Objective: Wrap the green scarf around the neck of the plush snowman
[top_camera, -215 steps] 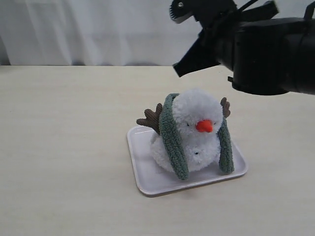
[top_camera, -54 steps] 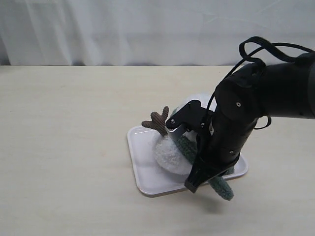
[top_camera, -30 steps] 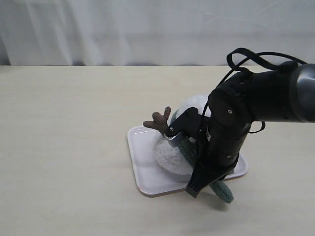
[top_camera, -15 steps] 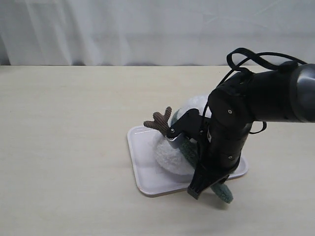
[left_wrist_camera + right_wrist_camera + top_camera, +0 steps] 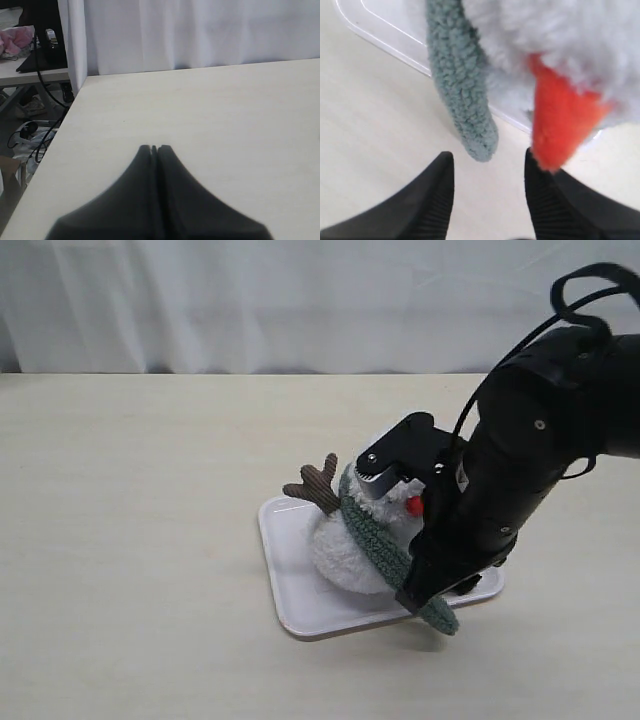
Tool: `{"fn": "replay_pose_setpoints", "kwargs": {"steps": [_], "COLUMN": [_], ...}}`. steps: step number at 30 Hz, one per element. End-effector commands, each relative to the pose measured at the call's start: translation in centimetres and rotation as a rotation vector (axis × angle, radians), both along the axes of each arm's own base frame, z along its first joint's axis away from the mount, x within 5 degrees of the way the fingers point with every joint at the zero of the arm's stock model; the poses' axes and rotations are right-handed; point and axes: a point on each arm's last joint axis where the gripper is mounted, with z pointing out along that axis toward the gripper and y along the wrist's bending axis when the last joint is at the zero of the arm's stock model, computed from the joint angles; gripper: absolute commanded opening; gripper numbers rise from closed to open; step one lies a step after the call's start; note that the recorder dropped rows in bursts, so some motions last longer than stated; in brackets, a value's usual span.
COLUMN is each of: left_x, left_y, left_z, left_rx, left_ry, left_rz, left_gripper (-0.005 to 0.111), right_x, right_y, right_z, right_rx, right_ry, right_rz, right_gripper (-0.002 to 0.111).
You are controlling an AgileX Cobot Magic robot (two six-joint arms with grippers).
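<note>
**A:** Start with the outside camera. Where is the toy?

**B:** The plush snowman (image 5: 345,555) sits on a white tray (image 5: 290,580) on the pale table (image 5: 130,540). The green scarf (image 5: 385,545) slants down across its front from beside the brown twig arm (image 5: 315,485). The lower end of the scarf reaches past the tray's near edge. The right arm (image 5: 530,460) stands in front and covers much of the head, so only the orange nose (image 5: 413,506) peeks out. I cannot make out its fingers from here.

**A:** And the left wrist camera?

**B:** The left gripper (image 5: 154,150) hangs over the tabletop with its fingers pressed together, holding nothing.

**A:** The right wrist?

**B:** The right gripper (image 5: 488,157) has its fingers apart, with a plain gap between them. The scarf's rounded end hangs just beyond that gap and touches neither finger. The tip of the nose is right by one finger, but I cannot tell whether they touch.
</note>
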Motion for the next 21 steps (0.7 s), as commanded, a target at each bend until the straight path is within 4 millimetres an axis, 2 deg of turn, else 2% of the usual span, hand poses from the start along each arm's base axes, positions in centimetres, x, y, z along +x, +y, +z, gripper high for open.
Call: {"fn": "replay_pose_setpoints", "kwargs": {"steps": [1, 4, 8, 15, 21], "left_x": [0.0, 0.0, 0.0, 0.0, 0.0], "left_y": [0.0, 0.0, 0.0, 0.0, 0.0], "left_z": [0.0, 0.0, 0.0, 0.0, 0.0], "left_rx": [-0.003, -0.003, -0.003, -0.003, -0.003], "left_ry": [-0.008, -0.008, -0.008, -0.008, -0.008], "left_rz": [0.0, 0.0, 0.0, 0.0, 0.0], "left_gripper": [0.0, 0.0, 0.0, 0.0, 0.0], "right_x": [-0.2, 0.4, 0.9, 2.5, 3.5], "right_y": [-0.9, -2.0, -3.4, -5.4, -5.4], "right_z": [1.5, 1.6, 0.7, -0.6, -1.4], "right_rx": [-0.007, -0.093, -0.144, 0.009, 0.156], "right_ry": [-0.072, -0.169, -0.276, -0.186, -0.136], "right_rz": [-0.078, -0.189, -0.297, -0.393, -0.285], "right_gripper": [0.043, 0.043, 0.043, 0.043, 0.043]}}
